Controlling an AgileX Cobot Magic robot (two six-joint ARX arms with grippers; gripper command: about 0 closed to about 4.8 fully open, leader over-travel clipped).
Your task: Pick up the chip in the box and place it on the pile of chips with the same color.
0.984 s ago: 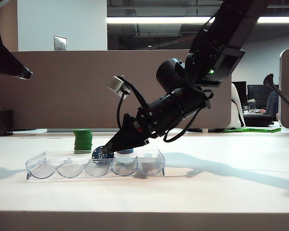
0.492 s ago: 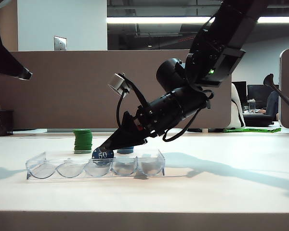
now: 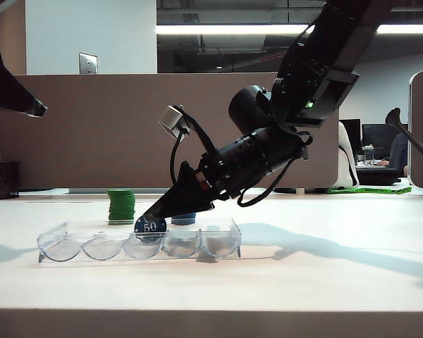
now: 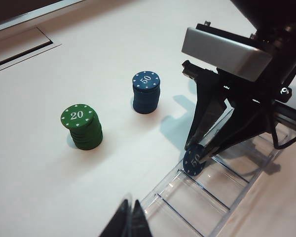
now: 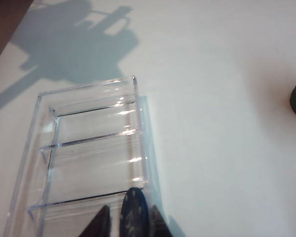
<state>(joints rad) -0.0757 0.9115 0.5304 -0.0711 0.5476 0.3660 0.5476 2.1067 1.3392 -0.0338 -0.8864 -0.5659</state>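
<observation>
The dark-blue chip (image 3: pixel 150 226) marked "50" stands on edge over the middle slot of the clear box (image 3: pixel 77 246), pinched between the fingers of my right gripper (image 3: pixel 151 217), which slants down into it. In the right wrist view the chip (image 5: pixel 133 212) sits edge-on between the two fingertips over the box (image 5: pixel 89 123). The left wrist view shows the same chip (image 4: pixel 194 160), the right gripper (image 4: pixel 197 153), the box (image 4: pixel 237 197) and the blue pile of chips (image 4: pixel 146 92) behind the box. My left gripper (image 4: pixel 130 219) hangs shut and empty, high at the left (image 3: pixel 35 109).
A green stack marked "20" (image 4: pixel 81 127) stands left of the blue pile (image 3: pixel 184 220), behind the box's left half (image 3: pixel 120 206). A brown partition wall runs along the table's far edge.
</observation>
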